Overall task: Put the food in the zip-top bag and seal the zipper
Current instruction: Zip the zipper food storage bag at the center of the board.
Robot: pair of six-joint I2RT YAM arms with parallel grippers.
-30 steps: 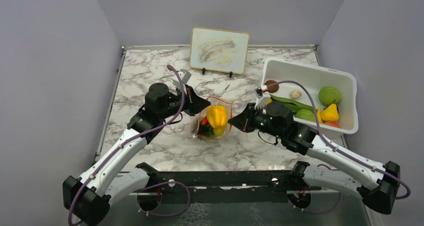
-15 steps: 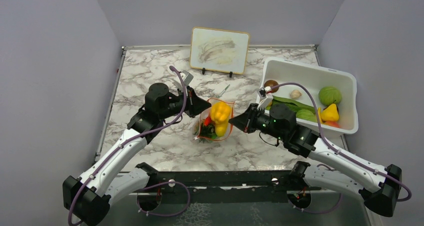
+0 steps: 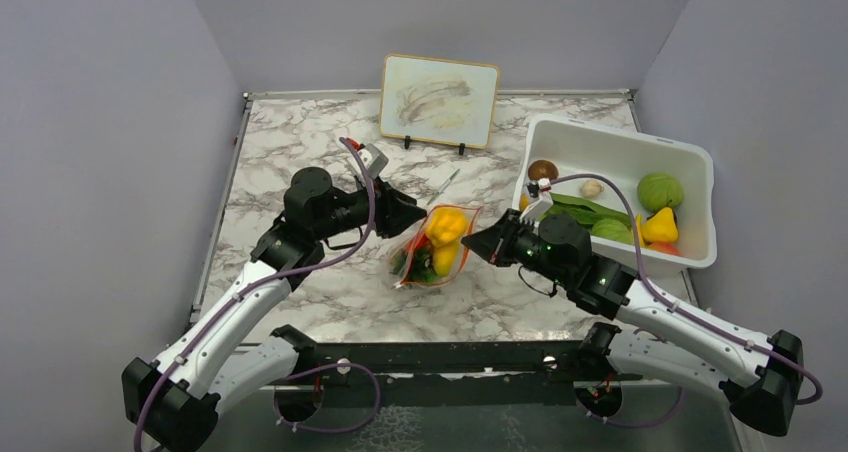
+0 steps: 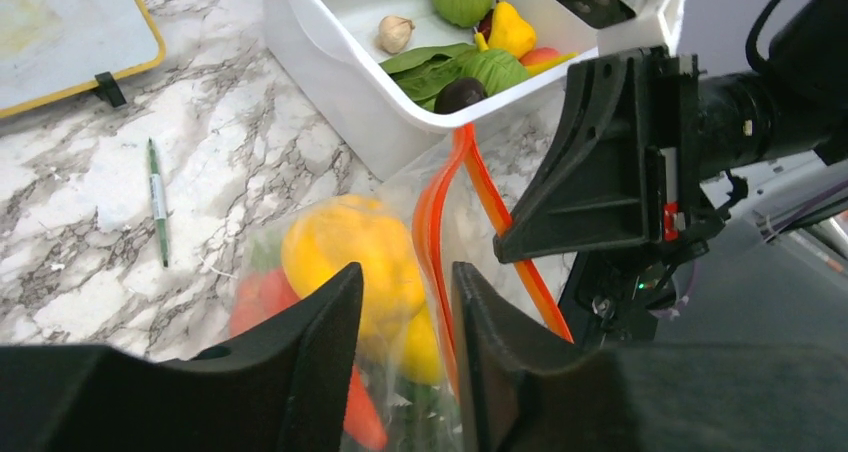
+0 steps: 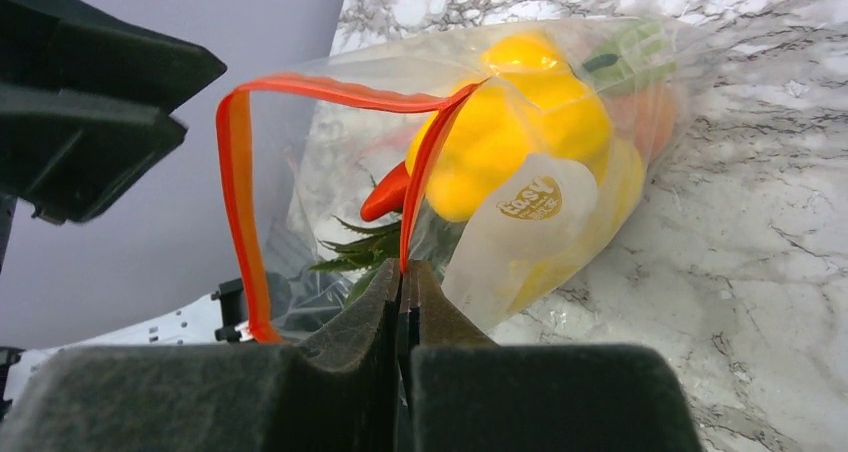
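Note:
The clear zip-top bag point(image 3: 432, 252) lies tilted on the marble table between my grippers. It holds a yellow pepper point(image 3: 444, 225), a red piece and green leaves. Its red-orange zipper point(image 5: 240, 202) gapes open in a loop. My right gripper point(image 5: 403, 272) is shut on the zipper's near edge; in the top view it point(image 3: 472, 245) is at the bag's right side. My left gripper point(image 4: 405, 287) is open, its jaws astride the bag's edge with the zipper point(image 4: 432, 222) between them; in the top view it point(image 3: 415, 216) is at the bag's upper left.
A white bin point(image 3: 690, 157) at the right holds a green round vegetable point(image 3: 660, 190), a yellow pepper point(image 3: 658, 227), green leaves point(image 3: 585, 212), a brown round piece point(image 3: 543, 170) and a garlic bulb point(image 3: 592, 187). A thin pen point(image 3: 447, 180) lies behind the bag. A framed board point(image 3: 440, 100) stands at the back.
The bag has shifted a little to the front right, its mouth narrowing. My left gripper is opening at the bag's edge. My right gripper keeps its hold.

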